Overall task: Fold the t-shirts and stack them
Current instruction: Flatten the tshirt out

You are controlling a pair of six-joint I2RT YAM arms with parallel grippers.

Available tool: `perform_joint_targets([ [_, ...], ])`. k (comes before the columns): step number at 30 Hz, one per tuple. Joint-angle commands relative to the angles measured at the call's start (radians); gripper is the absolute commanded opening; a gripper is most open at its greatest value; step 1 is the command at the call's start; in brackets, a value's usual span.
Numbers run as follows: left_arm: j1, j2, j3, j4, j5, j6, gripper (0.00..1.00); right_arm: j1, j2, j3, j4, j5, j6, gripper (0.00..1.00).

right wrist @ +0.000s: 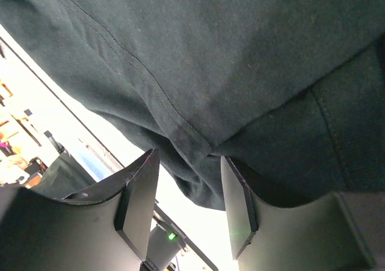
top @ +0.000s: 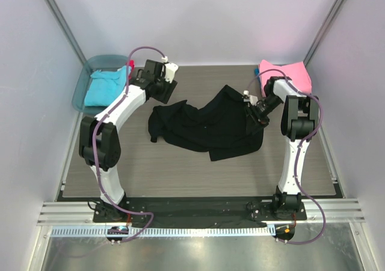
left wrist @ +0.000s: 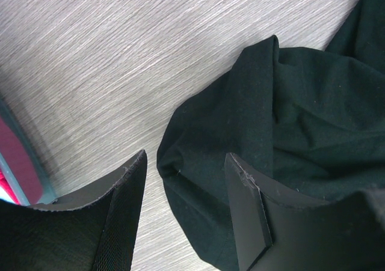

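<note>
A large black t-shirt [top: 207, 124] lies crumpled in the middle of the table. My left gripper [top: 163, 94] hovers open over its back-left corner. In the left wrist view that rounded black fold [left wrist: 252, 115] lies under and between the two fingers of the gripper [left wrist: 186, 163], which are well apart. My right gripper [top: 251, 107] is at the shirt's back-right edge. In the right wrist view a stitched hem [right wrist: 180, 127] of the shirt hangs into the gap of the open gripper [right wrist: 188, 158], with light showing beside it. A pink t-shirt [top: 287, 74] lies at the back right.
A translucent teal tub [top: 84, 82] stands at the back left with a turquoise t-shirt [top: 107, 88] in it and a bit of red [top: 129, 62] at its far corner. The tub's rim [left wrist: 33, 169] shows at the left of the left wrist view. White walls close in the table.
</note>
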State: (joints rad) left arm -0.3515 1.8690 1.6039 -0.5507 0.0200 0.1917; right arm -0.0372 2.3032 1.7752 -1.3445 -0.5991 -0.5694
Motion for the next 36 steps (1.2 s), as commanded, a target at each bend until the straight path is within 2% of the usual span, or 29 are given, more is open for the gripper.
perform_joint_targets([
  [1,-0.006,0.007,0.034,0.012,0.009,0.002,0.56,0.005,0.013,0.036,-0.030,-0.039,-0.006,0.51],
  [12,-0.010,0.021,0.042,0.011,0.014,-0.003,0.56,0.011,0.002,0.050,-0.079,-0.064,-0.037,0.48],
  [28,-0.012,0.044,0.051,0.017,0.034,-0.018,0.56,0.037,-0.050,-0.026,-0.137,-0.065,-0.058,0.44],
  [33,-0.012,0.038,0.050,0.017,0.031,-0.015,0.57,0.037,-0.044,-0.010,-0.131,-0.047,-0.050,0.30],
  [36,-0.012,0.035,0.044,0.017,0.026,-0.014,0.57,0.037,-0.051,-0.008,-0.134,-0.041,-0.050,0.25],
])
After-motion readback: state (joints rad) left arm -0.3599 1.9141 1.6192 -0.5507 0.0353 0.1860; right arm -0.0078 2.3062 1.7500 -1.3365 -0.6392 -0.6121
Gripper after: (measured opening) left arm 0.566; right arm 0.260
